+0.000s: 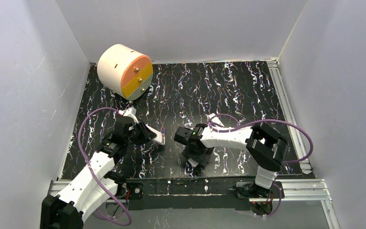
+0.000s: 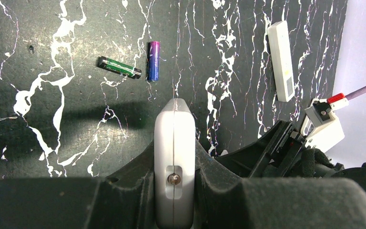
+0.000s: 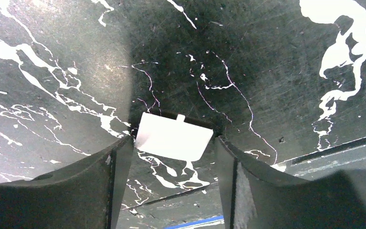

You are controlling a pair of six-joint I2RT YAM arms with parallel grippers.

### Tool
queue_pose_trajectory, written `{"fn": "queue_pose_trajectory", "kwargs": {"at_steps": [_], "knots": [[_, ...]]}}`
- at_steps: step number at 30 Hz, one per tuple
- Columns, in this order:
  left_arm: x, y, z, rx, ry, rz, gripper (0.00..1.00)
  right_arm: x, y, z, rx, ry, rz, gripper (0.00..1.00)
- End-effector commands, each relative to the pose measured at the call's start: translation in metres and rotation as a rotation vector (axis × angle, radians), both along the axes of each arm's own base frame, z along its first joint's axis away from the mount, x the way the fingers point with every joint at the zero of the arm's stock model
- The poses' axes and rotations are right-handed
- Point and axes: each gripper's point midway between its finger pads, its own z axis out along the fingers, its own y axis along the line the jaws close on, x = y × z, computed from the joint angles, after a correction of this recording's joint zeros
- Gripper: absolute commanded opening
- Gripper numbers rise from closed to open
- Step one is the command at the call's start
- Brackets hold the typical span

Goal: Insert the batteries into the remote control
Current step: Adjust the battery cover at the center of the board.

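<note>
Black worktop (image 1: 228,90), veined in white like marble, carries everything here. The left pincer (image 2: 174,164) is clenched on a pale grey remote (image 2: 174,129), held edge-on above the surface. Its narrow side, a seam, one small screw and one broad face show, and no brand or lettering can be read on it.

Beyond the remote's tip, two batteries lie on the worktop. The green battery (image 2: 119,67) lies slanted and the purple battery (image 2: 153,60) sits just beside it, blue at one end. Their near ends almost meet, though they do not touch. The print on both is too small to read.

Further right lies a slim white bar (image 2: 281,59) with a grey patch near one end, well apart from the batteries.

The right pincer (image 3: 174,152) grasps a small flat white lid (image 3: 174,138) with a short tab on one edge, its sides pressed against both fingers, low over the worktop. The finger bases are cut off by the frame.

A white drum (image 1: 121,71) banded orange, yellow and grey sits in the far left corner.
</note>
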Motion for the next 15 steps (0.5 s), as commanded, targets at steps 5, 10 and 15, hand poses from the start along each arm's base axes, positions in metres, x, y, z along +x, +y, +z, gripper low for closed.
{"fn": "queue_pose_trajectory", "kwargs": {"at_steps": [5,10,15], "knots": [[0.001,-0.003,0.007,-0.011,-0.03,-0.022,0.0,0.01,-0.007,-0.006,-0.019,-0.085,0.002,0.54],[-0.007,-0.013,0.013,-0.035,-0.025,-0.104,0.0,0.06,-0.017,0.014,-0.092,-0.31,0.384,0.51],[-0.013,-0.009,0.019,0.002,-0.015,-0.126,0.0,0.08,0.008,0.031,-0.036,-0.413,1.088,0.54]]}}
